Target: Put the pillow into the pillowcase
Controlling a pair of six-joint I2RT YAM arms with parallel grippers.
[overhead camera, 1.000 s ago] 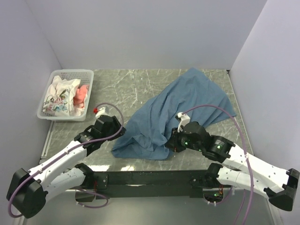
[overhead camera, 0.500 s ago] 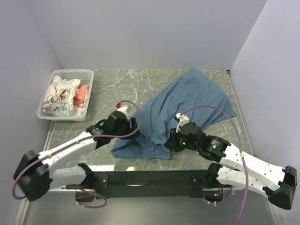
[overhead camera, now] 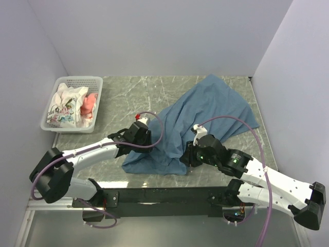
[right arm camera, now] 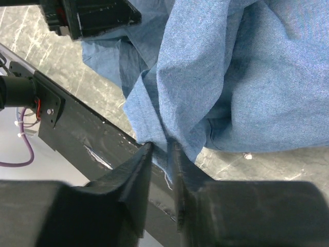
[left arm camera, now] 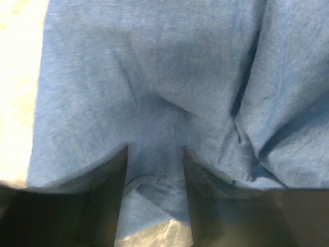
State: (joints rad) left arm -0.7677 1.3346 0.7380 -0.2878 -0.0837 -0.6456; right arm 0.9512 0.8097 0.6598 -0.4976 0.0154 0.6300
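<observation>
Since no cream pillow shows in any view, the step in hand looks like work on the pillowcase (overhead camera: 205, 110) alone: finding and spreading its mouth. The blue fabric lies rumpled across the counter (overhead camera: 133, 92), running from a bunched end near 6 o'clock out to a flatter spread toward 2 o'clock. Whether the pillow sits under or inside it, I cannot tell.

Both arms meet at the bunched near end. The left tool (overhead camera: 146, 137) presses in from the 9 o'clock side; its wrist view shows its fingers (left arm camera: 105, 206) apart, with a wrinkled hem lying in the gap and nothing clearly pinched. The right tool (overhead camera: 187, 157) comes from the 3 o'clock side, and its wrist view shows its fingers (right arm camera: 136, 177) drawn nearly together on a thin fold of the blue cloth, which rises up toward them.

A white basket (overhead camera: 72, 80) with printed and pink cloth sits at 10 o'clock, well apart from all this.

Next, I judge, the left tool needs to close on a single layer of the hem opposite the right tool's fold, so the two can draw the opening apart. Catching both layers would keep the mouth sealed.
</observation>
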